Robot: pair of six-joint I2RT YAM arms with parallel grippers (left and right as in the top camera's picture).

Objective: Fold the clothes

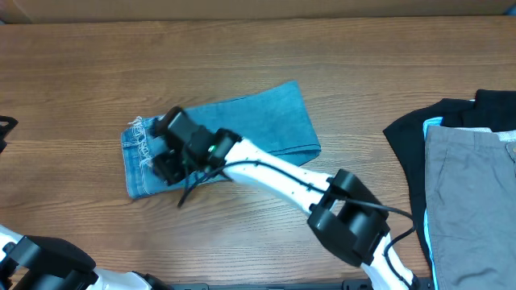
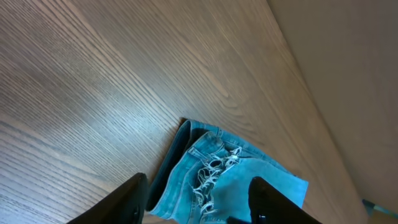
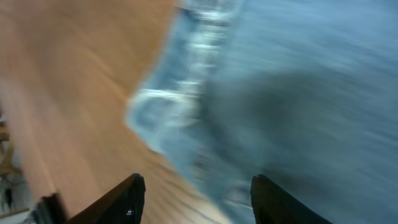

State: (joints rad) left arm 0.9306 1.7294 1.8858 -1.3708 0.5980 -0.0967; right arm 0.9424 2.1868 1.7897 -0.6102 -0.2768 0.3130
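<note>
The light-blue jeans (image 1: 242, 121) lie folded into a short band at the table's centre-left, with the frayed hems on top at the left end. My right gripper (image 1: 165, 161) reaches across and hovers over that left end. In the blurred right wrist view its fingers (image 3: 199, 199) are spread wide over the jeans' edge (image 3: 298, 81), holding nothing. My left gripper (image 2: 199, 199) is open and empty, back from the jeans (image 2: 249, 180), looking at the frayed hems and the folded edge. In the overhead view only the left arm's base (image 1: 40, 262) shows clearly.
Grey trousers (image 1: 472, 185) lie on a black garment (image 1: 411, 145) at the right edge of the wooden table (image 1: 97, 64). The right arm's white link (image 1: 274, 173) stretches diagonally across the front middle.
</note>
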